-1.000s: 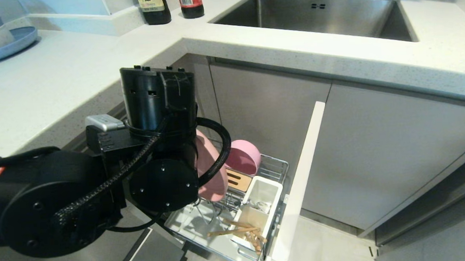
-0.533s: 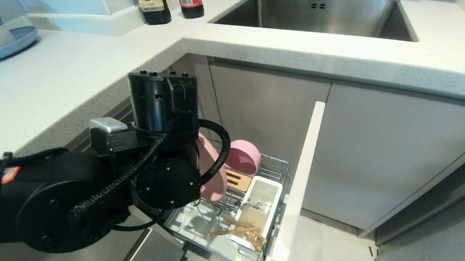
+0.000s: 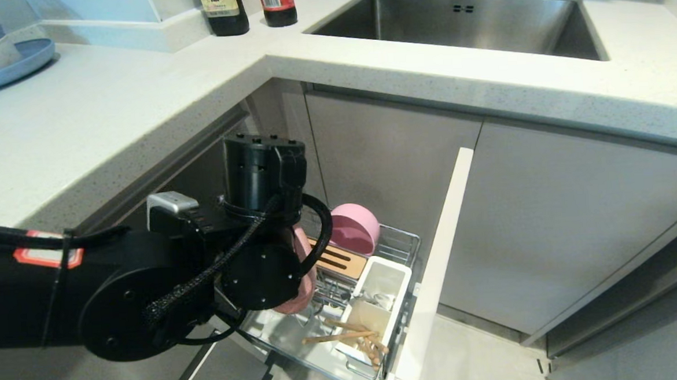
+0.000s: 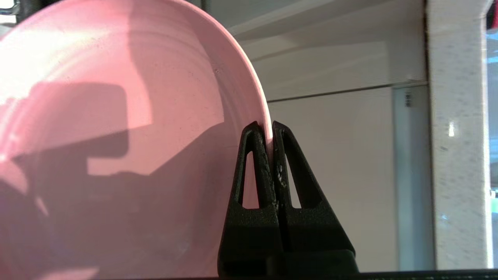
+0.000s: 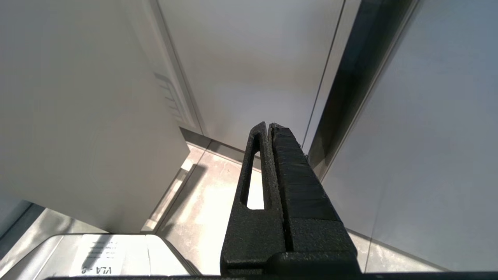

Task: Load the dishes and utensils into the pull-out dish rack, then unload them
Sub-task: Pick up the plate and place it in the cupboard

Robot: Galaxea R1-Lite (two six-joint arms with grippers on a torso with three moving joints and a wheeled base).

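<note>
Left gripper (image 4: 269, 128) clamped on pink plate (image 4: 116, 116) rim, above dish rack (image 3: 402, 246)

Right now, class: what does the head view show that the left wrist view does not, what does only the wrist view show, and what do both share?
Only the head view shows the pull-out dish rack with the pink bowl, the wooden strip, the white utensil cup and the chopsticks, plus the sink.

Only the left wrist view shows the left gripper shut on the plate's rim.

Both show the pink plate, largely hidden behind the arm in the head view.
</note>
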